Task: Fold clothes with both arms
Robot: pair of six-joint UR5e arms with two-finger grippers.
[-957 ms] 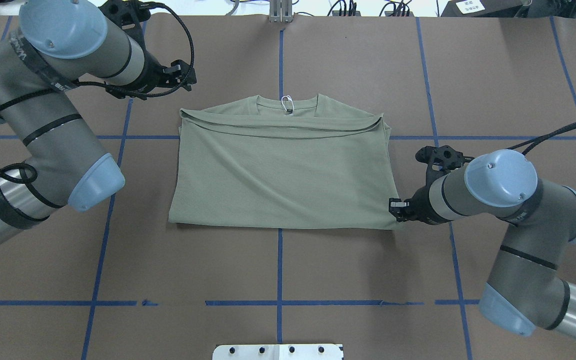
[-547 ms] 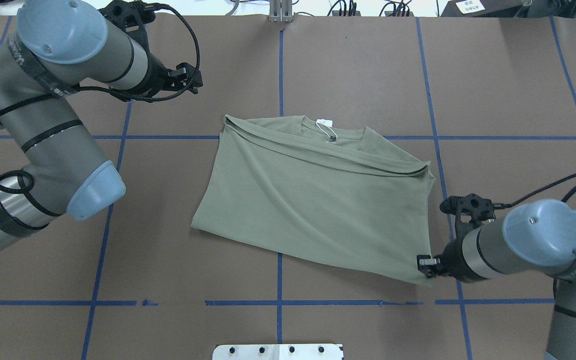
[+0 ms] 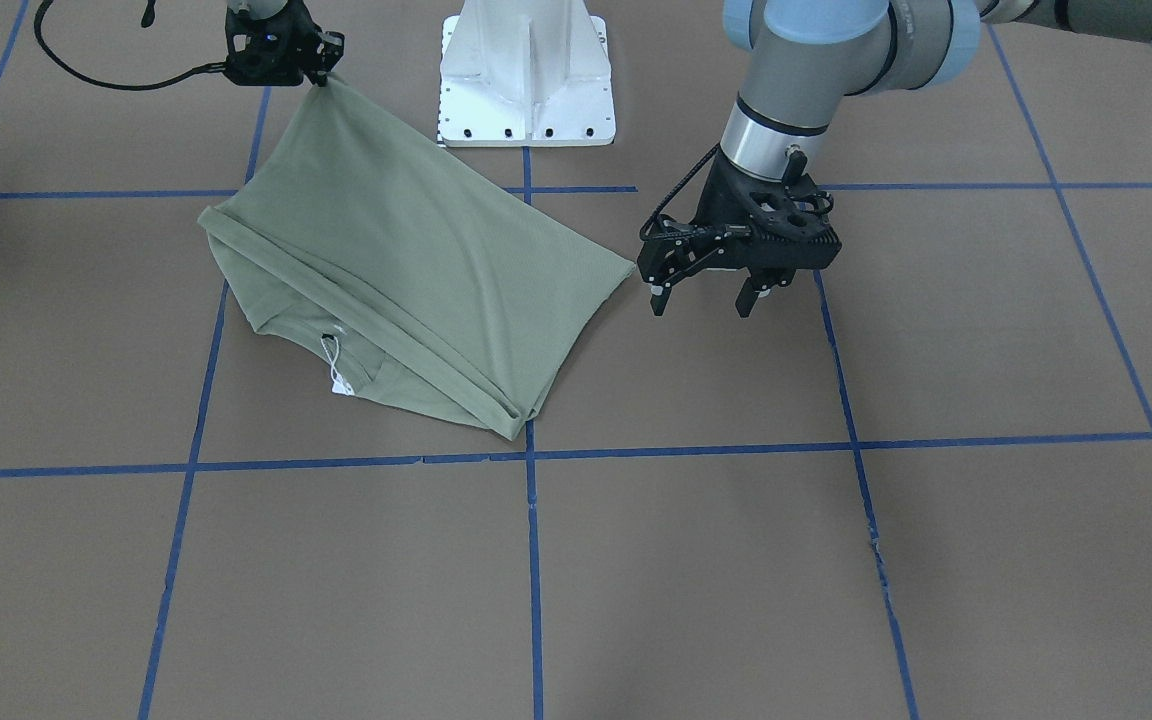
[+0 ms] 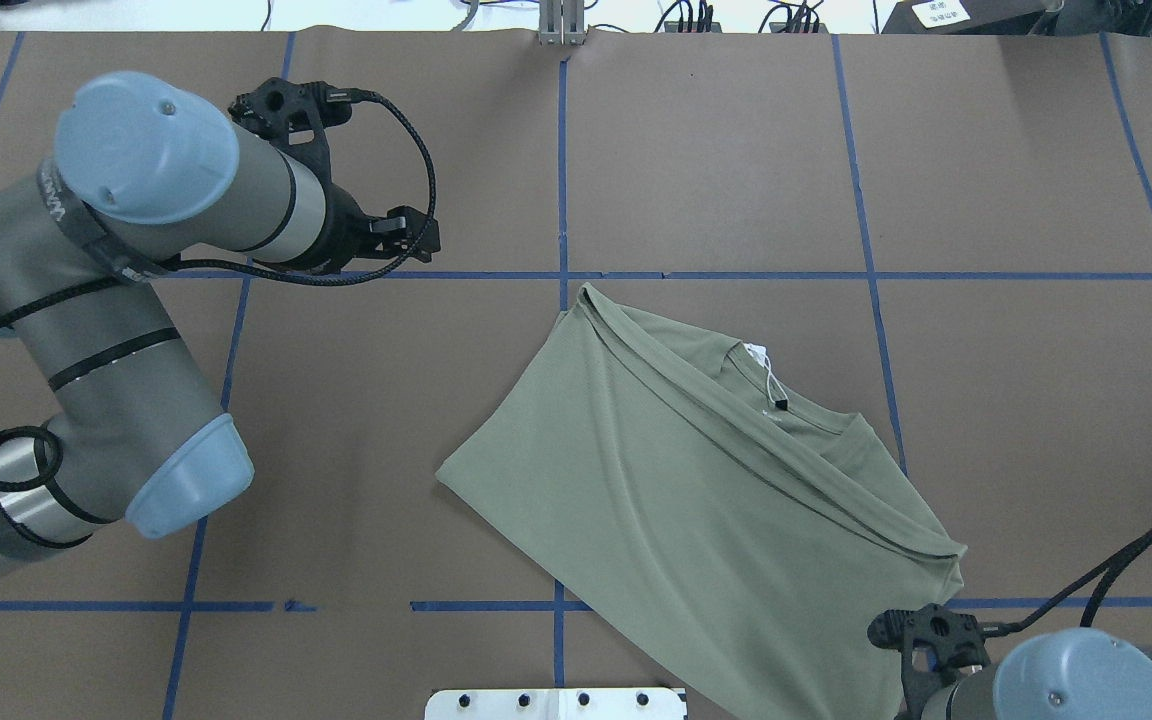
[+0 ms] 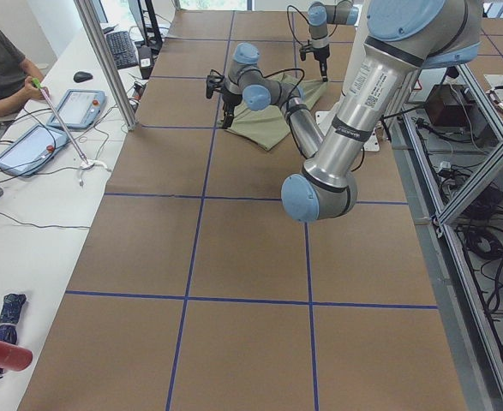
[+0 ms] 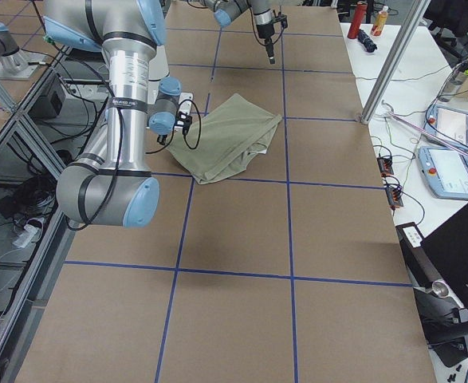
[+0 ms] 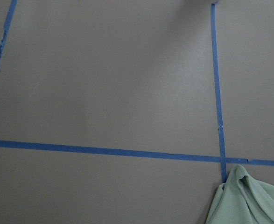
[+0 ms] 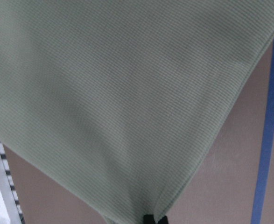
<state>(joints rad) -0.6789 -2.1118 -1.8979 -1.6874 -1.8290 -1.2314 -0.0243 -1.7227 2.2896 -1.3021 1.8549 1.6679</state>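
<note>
Shirt (image 3: 406,270): sage-green, fine-ribbed knit, folded into a skewed four-sided panel on the brown paper counter (image 3: 836,560), which is gridded with blue tape (image 3: 533,560).

Front-facing view: the right end effector (image 3: 319,74) is closed on one hem corner, with cloth drawn up to it. The left end effector (image 3: 701,300) has its fingers spread and is empty, just beside the opposite corner, apart from it. A white tag (image 3: 339,385) on string lies at the neckline.

Overhead view: the right end effector is cut off at the bottom edge.

Right wrist view: ribbed weave fills the frame, and black fingertips (image 8: 154,219) clamp the corner.

Left wrist view: only a shirt corner shows, at lower right.
</note>
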